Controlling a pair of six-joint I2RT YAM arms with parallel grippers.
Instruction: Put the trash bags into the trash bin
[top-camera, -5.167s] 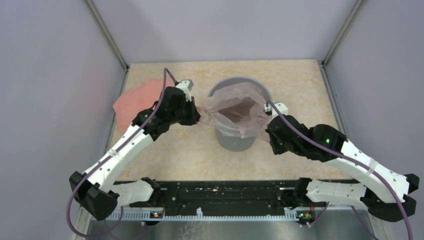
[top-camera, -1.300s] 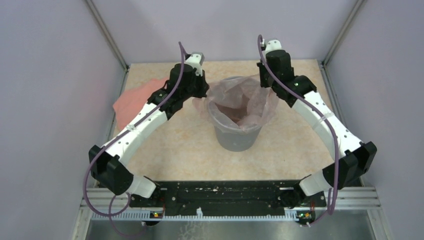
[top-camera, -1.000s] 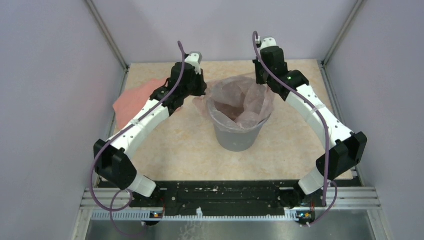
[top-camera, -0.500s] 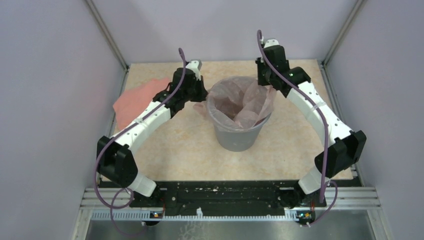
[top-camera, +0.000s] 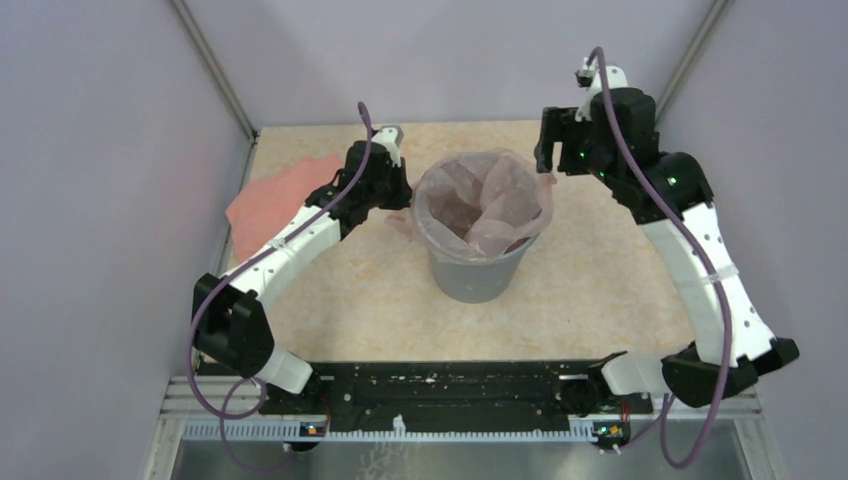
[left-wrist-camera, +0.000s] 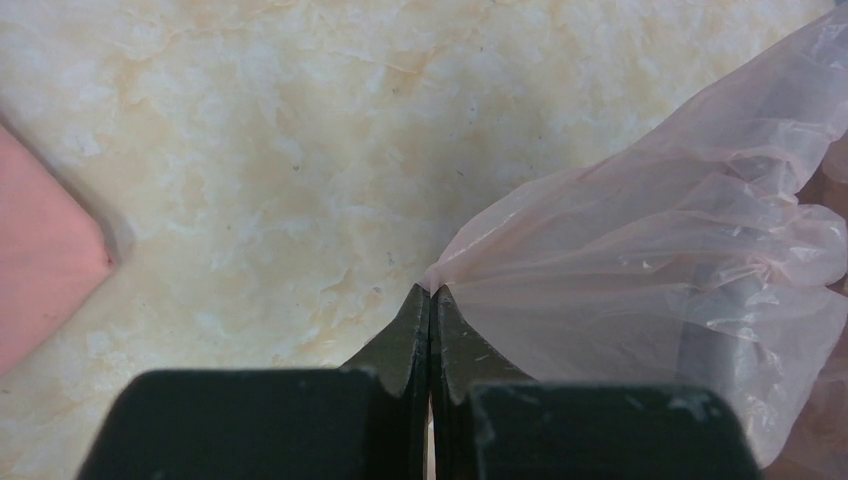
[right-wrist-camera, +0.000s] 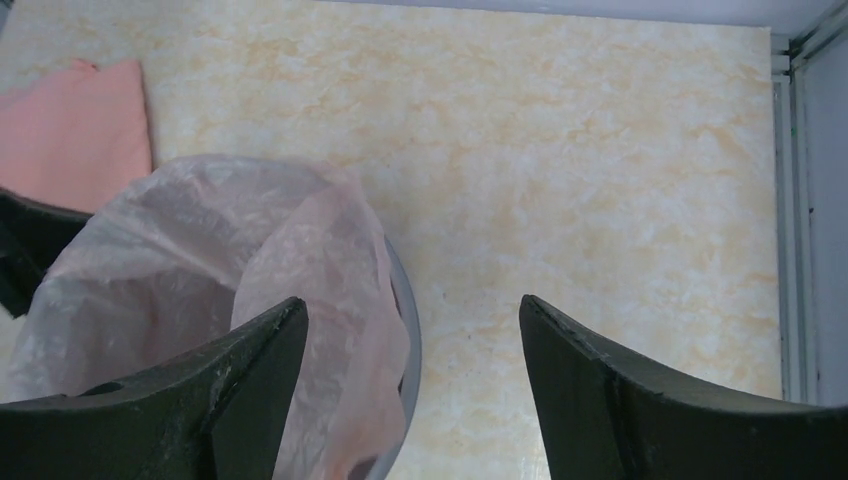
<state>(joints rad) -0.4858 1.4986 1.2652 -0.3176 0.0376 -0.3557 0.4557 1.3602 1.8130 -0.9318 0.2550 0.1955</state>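
The table (top-camera: 600, 290) carries the trash bin (top-camera: 478, 280). The trash bag (top-camera: 480, 205) already sits in the bin, its film draped over most of the rim and bunched loosely inside. A flat pink sheet (top-camera: 270, 200) lies well left of the bin. Lining looks nearly done. One flap stretches out left of the bin, pinched in the closed left gripper (left-wrist-camera: 430, 295). The right gripper (right-wrist-camera: 410, 303), jaws wide and empty, has lifted off the bin's right rim since half a second ago.
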